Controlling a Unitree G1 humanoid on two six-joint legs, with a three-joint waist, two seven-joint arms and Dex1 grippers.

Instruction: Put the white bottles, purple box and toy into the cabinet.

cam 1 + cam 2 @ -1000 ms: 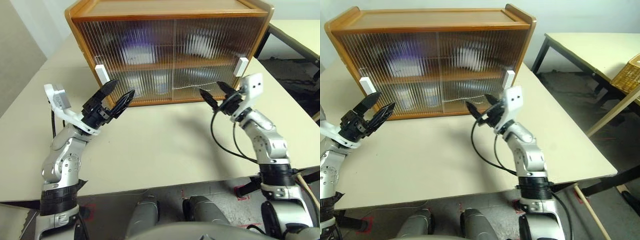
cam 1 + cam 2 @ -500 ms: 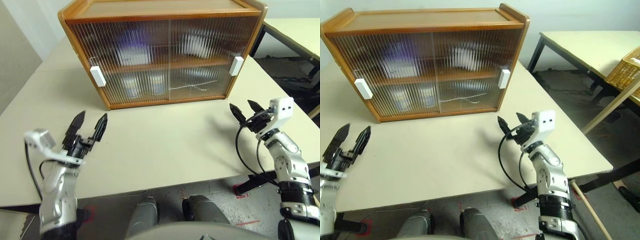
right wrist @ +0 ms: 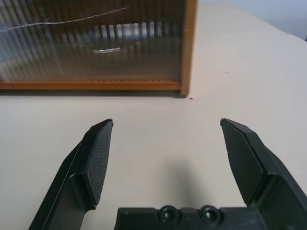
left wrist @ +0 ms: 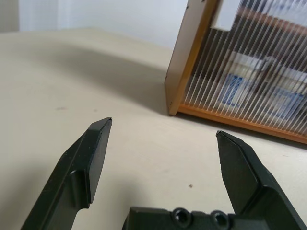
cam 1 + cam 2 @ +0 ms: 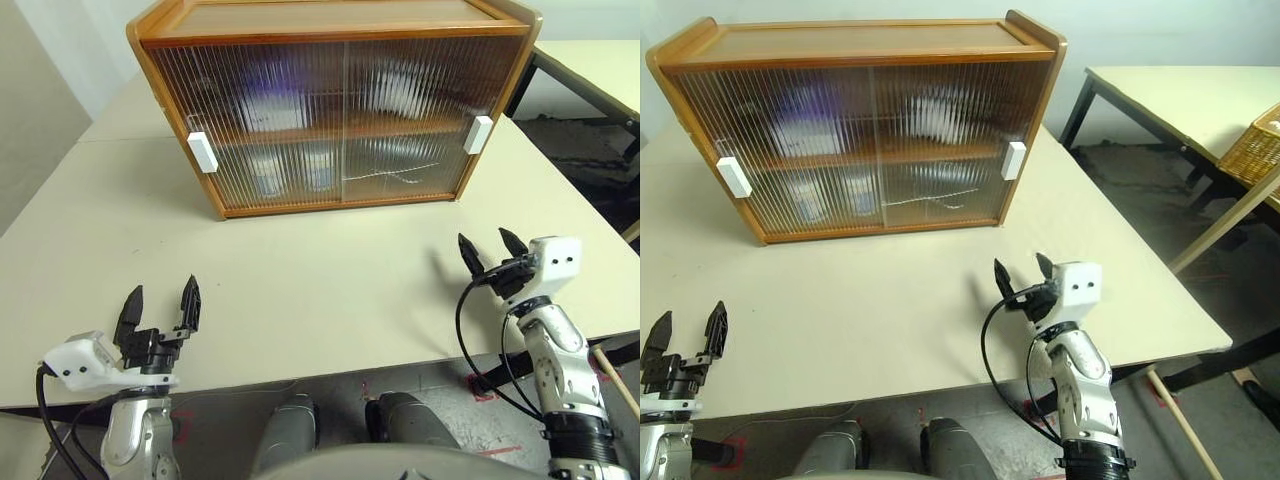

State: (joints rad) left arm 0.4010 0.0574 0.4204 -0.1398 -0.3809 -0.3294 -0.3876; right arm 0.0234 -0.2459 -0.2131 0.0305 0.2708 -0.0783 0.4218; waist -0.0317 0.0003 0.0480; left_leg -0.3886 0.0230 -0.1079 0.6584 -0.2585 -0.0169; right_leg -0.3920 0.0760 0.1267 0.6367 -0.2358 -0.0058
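i've got the left gripper [image 5: 160, 305] and right gripper [image 5: 492, 254] low near the table [image 5: 320, 290] edge, both spread wide and empty, pointing toward the closed cabinet [image 5: 335, 30].

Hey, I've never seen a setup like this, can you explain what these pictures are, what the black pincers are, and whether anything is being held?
This is a two-armed humanoid robot. Two pictures come from cameras in its head, looking down over a beige table. The other two come from cameras on its wrists, looking along the fingers. The black pincers are its grippers: the left gripper and the right gripper. Both are open and hold nothing, hanging near the table's front edge. On the table stands a wooden cabinet with both ribbed sliding doors shut. Blurred shapes show behind the doors, including white bottles with blue labels on the lower level.
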